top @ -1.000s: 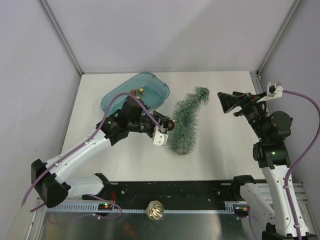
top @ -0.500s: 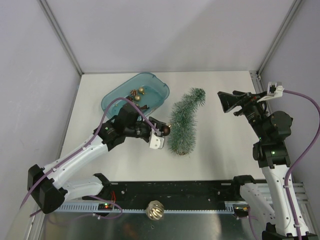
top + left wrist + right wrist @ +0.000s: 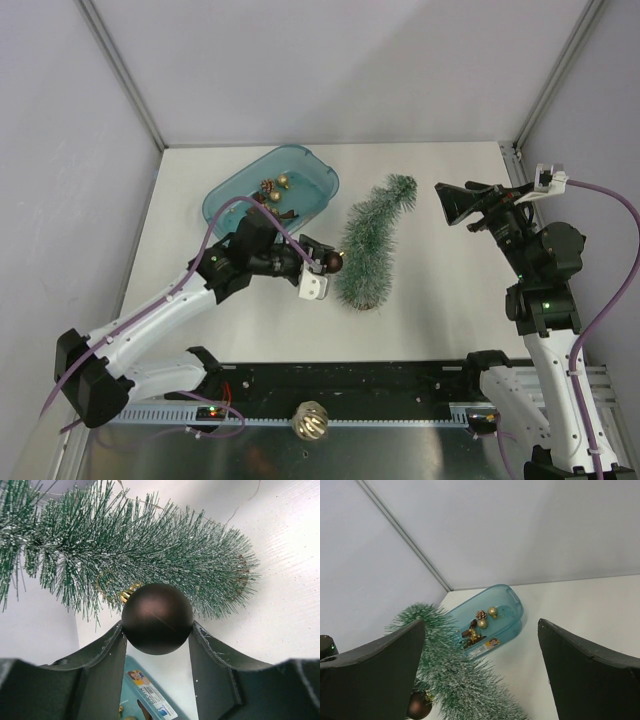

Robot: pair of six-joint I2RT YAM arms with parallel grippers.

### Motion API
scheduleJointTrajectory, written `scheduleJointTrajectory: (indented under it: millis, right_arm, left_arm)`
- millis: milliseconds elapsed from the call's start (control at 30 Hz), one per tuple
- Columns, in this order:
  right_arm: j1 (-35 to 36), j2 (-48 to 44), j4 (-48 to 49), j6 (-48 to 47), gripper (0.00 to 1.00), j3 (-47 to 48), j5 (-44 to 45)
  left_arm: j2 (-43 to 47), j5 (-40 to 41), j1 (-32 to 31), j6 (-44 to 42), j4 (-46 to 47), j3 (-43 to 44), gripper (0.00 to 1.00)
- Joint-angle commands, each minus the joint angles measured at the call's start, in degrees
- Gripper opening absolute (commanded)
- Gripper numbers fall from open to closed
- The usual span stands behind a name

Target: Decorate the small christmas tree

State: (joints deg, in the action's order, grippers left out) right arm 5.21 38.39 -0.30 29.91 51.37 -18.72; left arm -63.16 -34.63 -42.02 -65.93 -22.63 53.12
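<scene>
At the far left, the translucent teal plastic tub holds spare gold baubles and a pine cone. Just right of it, the left gripper clamps a matte dark-brown round bauble, its gold cap against the lower needles of the small frosted green bristle christmas tree, which is in the middle of the bench. The tree stands. Further right, the right gripper hangs wide open, apart from the tree. Nothing steadies the tree, so a push may shove it. Released unhooked, the bauble would probably roll away.
</scene>
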Motion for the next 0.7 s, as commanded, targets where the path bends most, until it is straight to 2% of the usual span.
scheduleJointTrajectory:
  millis: [0, 600, 667]
  right_arm:
    - [0.08, -0.39, 1.94, 0.03, 0.99, 0.17, -0.72]
    - [0.10, -0.64, 1.74, -0.29, 0.99, 0.17, -0.40]
    - [0.14, -0.68, 1.58, -0.29, 0.99, 0.21, -0.36]
  left_arm:
    - [0.71, -1.14, -0.74, 0.71, 3.90, -0.92, 0.06]
    - [0.09, 0.02, -2.19, -3.32, 7.14, -6.24, 0.11]
    - [0.06, 0.12, -2.25, -3.28, 8.26, -6.62, 0.16]
